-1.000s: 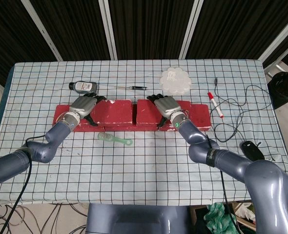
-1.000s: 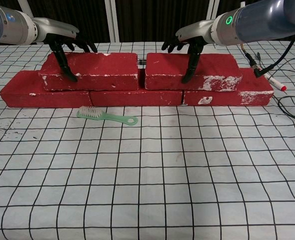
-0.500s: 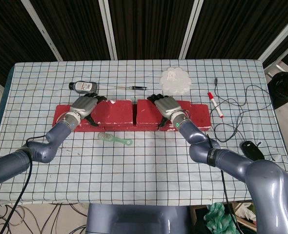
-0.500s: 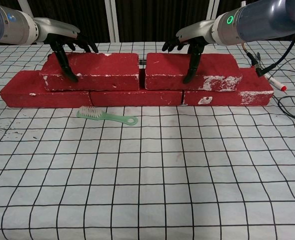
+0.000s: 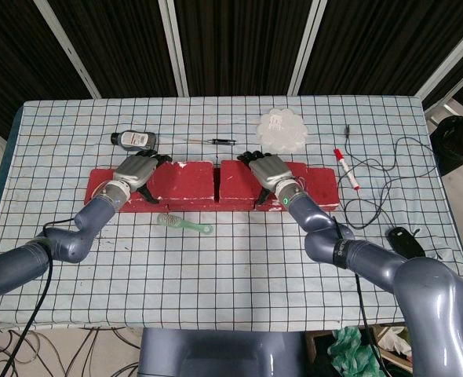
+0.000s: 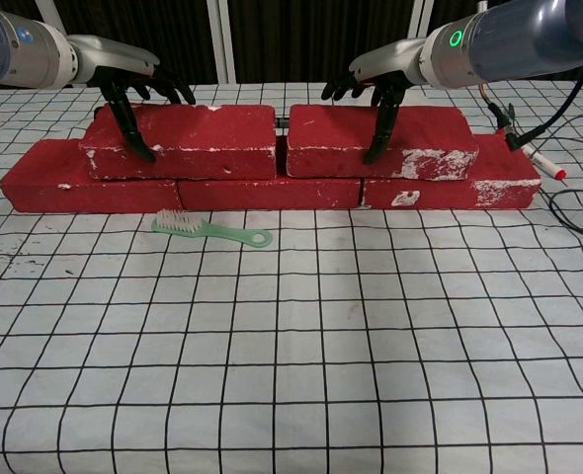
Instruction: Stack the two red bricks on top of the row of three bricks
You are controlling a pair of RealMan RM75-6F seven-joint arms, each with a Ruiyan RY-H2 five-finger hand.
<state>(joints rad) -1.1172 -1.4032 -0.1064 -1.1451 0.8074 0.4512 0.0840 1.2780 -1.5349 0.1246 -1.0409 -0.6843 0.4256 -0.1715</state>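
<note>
Palm-down, each hand — left hand (image 6: 124, 74), right hand (image 6: 385, 71) — clasps its upper brick (image 6: 188, 140), fingers spread.

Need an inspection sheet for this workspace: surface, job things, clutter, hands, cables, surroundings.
Surface: table under a checked cloth.
Job's things: two upper bricks on the bottom row, small gap between them.
Clutter: green brush, bottle, white disc, red marker, mouse.
Hands: left hand and right hand each grip an upper brick.
Cables: black cable, table's right side.
Surroundings: dark curtains, bin.
</note>
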